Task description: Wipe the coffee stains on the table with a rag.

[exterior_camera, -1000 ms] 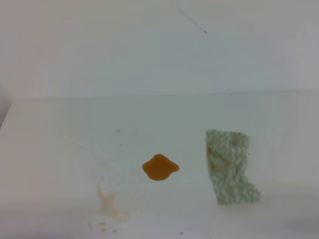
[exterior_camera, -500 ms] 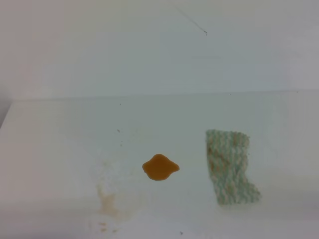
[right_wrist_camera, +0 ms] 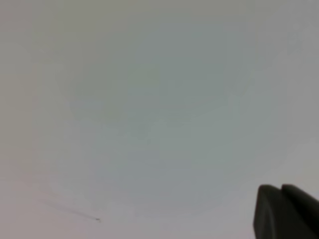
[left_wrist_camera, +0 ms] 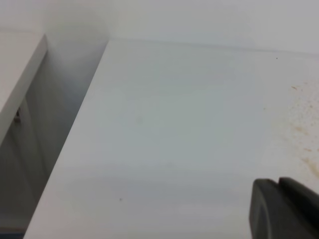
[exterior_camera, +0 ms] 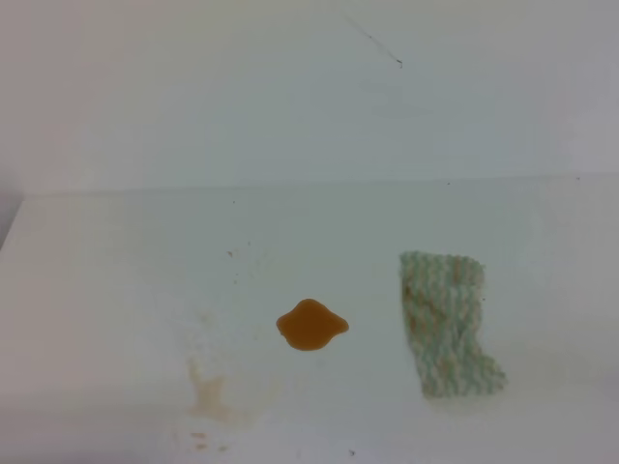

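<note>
The coffee stains point(exterior_camera: 311, 325) show in the high view as one glossy orange-brown blob, lemon-shaped with pointed sides, lying near the middle of the white surface point(exterior_camera: 116, 280). The rag point(exterior_camera: 446, 323) lies flat to the right of the blob, apart from it, a pale green-white nubby cloth flecked with brown, its lower edge skewed out to the right. Neither arm reaches into this view, and nothing touches the rag or the blob. To the lower left of the blob sits a faint tan dried smear point(exterior_camera: 208, 396), with a few tiny dark specks scattered over the surface. Behind the surface rises a plain white wall point(exterior_camera: 290, 97) with a thin dark line point(exterior_camera: 372, 42) on it.

In the left wrist view the left gripper point(left_wrist_camera: 284, 209) shows only as dark finger ends at the lower right corner, above bare white surface dotted with fine brown speckles point(left_wrist_camera: 301, 129) at the right edge; its jaws appear pressed together. In the right wrist view the right gripper point(right_wrist_camera: 285, 211) shows the same way, facing the blank wall, its jaws pressed together on nothing
</note>
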### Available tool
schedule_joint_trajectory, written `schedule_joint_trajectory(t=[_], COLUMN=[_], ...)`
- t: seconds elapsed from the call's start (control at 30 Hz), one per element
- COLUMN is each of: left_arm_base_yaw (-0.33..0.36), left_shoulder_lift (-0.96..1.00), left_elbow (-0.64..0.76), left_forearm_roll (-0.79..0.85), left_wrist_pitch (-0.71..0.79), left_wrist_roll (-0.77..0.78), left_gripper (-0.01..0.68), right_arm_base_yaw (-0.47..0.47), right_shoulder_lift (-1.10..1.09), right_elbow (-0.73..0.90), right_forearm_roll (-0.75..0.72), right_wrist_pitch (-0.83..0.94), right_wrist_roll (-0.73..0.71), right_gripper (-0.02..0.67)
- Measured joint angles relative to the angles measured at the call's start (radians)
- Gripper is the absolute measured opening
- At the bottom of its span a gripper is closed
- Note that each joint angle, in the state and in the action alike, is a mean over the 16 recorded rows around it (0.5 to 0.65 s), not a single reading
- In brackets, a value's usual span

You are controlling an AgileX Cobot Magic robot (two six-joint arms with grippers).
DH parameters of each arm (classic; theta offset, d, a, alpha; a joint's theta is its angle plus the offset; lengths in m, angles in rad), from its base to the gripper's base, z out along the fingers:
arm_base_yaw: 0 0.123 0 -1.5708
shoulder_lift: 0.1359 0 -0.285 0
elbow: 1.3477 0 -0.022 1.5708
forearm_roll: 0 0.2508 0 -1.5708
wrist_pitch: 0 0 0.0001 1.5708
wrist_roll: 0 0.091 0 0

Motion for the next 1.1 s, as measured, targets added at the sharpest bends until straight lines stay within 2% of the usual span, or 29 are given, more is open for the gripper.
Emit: schedule_joint_trajectory(t=[0.13, 0.33, 0.73, 0.9, 1.1], left_arm_base_yaw=[0.0, 0.0, 0.0, 0.0, 0.0], left_shoulder_lift=[0.0, 0.0, -0.002, -0.008, -0.01], left_elbow=[0.0, 0.0, 0.002, 0.012, 0.014], left_forearm_roll=[0.0, 0.0, 0.0, -0.001, -0.001], left_wrist_pitch=[0.0, 0.0, -0.001, -0.005, -0.005], left_wrist_roll=[0.0, 0.0, 0.0, 0.0, 0.0], left_gripper=[-0.003, -0.003, -0.002, -0.001, -0.001], right_arm_base_yaw=[0.0, 0.0, 0.007, 0.052, 0.155], right_shoulder_lift=[0.113, 0.372, 0.855, 1.008, 1.188], right_elbow=[-0.101, -0.306, -0.633, -0.744, -0.864], right_forearm_roll=[-0.007, -0.004, 0.199, 0.27, 0.243], right_wrist_pitch=[0.114, 0.313, 0.593, 0.701, 0.795], right_wrist_roll=[-0.07, -0.267, -0.581, -0.663, -0.738], right_gripper=[-0.003, -0.003, -0.002, -0.002, -0.001])
